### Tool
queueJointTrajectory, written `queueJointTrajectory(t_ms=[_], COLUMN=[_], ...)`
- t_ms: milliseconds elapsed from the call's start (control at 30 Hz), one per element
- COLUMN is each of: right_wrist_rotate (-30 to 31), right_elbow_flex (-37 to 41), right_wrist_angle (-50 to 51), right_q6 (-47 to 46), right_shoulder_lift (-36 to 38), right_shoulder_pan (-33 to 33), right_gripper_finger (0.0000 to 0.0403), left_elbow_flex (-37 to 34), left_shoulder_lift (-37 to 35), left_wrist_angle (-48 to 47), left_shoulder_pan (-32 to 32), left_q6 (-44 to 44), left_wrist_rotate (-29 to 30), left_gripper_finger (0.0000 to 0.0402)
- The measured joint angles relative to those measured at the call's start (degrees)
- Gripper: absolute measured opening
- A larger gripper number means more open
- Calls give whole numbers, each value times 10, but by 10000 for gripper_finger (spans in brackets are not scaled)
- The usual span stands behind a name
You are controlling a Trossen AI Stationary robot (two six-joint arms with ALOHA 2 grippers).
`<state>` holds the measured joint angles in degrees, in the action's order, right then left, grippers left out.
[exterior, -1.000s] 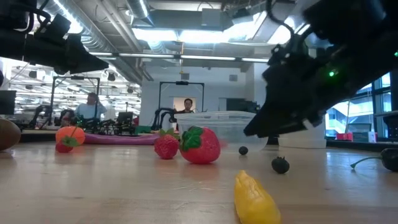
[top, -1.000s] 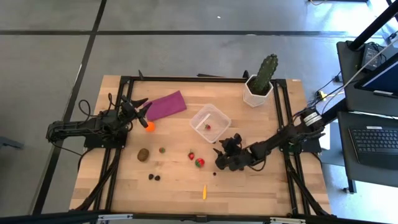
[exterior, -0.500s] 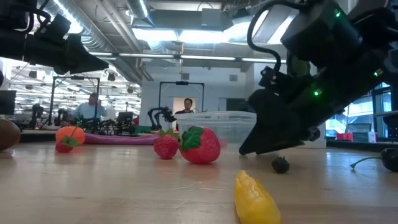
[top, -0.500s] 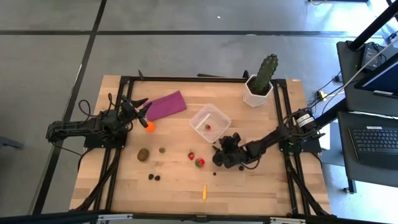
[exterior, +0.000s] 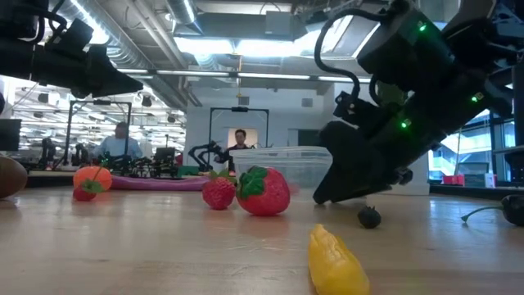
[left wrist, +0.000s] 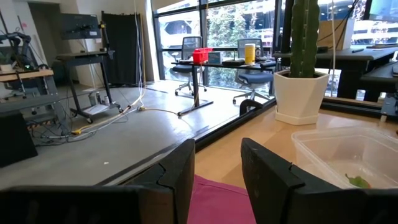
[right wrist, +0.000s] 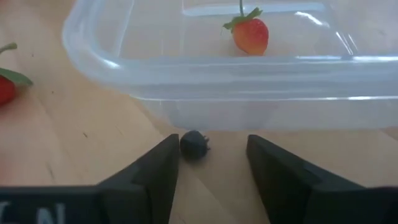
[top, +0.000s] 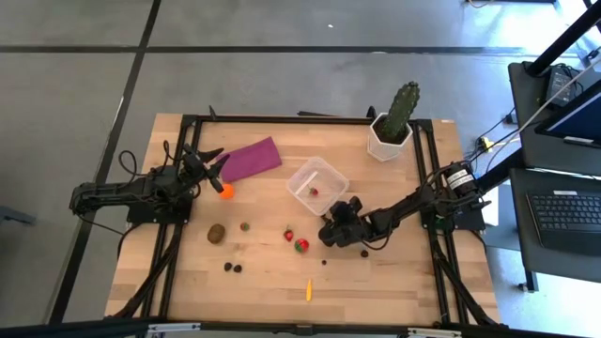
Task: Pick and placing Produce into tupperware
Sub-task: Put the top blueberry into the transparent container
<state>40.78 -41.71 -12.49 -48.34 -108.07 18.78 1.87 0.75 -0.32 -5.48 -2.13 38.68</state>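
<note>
The clear tupperware (top: 316, 184) holds one strawberry (right wrist: 250, 34). My right gripper (top: 329, 228) is open and low over the table at the tupperware's near wall (right wrist: 249, 106). A dark berry (right wrist: 194, 144) lies on the table between its fingers, close to one of them. Two strawberries (top: 301, 246), another dark berry (top: 324, 262), a yellow piece (top: 308, 289), a kiwi-like oval (top: 216, 233), two dark berries (top: 233, 268) and an orange ball (top: 226, 191) lie on the table. My left gripper (top: 212, 167) is open and empty over the purple cloth (top: 251, 158). My right gripper has the dark berry (right wrist: 194, 144) between its open fingers, right beside the inner side of one finger (right wrist: 163, 163). I cannot tell whether they touch. The fingers come low and slanting from the table's right toward the tupperware. The berry rests on the table.
A cactus in a white pot (top: 394, 127) stands at the far right. A small round piece (top: 245, 225) lies beside the kiwi-like oval. Black frame rails (top: 282, 119) run along the table's edges. A person shows in the room beyond the table in the low view (exterior: 239, 139).
My right gripper has moved low over the table toward the left and a little toward the far edge, up to the tupperware's near wall. It now stands around the dark berry there. The produce and my left arm have kept still.
</note>
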Motion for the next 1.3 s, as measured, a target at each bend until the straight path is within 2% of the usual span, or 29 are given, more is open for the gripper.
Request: queueJointTrajectory(t_ms=[800,1300], right_wrist_rotate=[-22,-42], right_elbow_flex=[0,0], right_wrist_angle=[-2,7], right_q6=[24,24], right_shoulder_lift=[0,0], right_shoulder_pan=[-10,-12], right_gripper_finger=[143,61], left_elbow_flex=[0,0], left_shoulder_lift=[0,0], left_wrist_angle=[0,0], left_shoulder_pan=[0,0], left_q6=[0,0], left_wrist_rotate=[0,0], left_gripper_finger=[124,124])
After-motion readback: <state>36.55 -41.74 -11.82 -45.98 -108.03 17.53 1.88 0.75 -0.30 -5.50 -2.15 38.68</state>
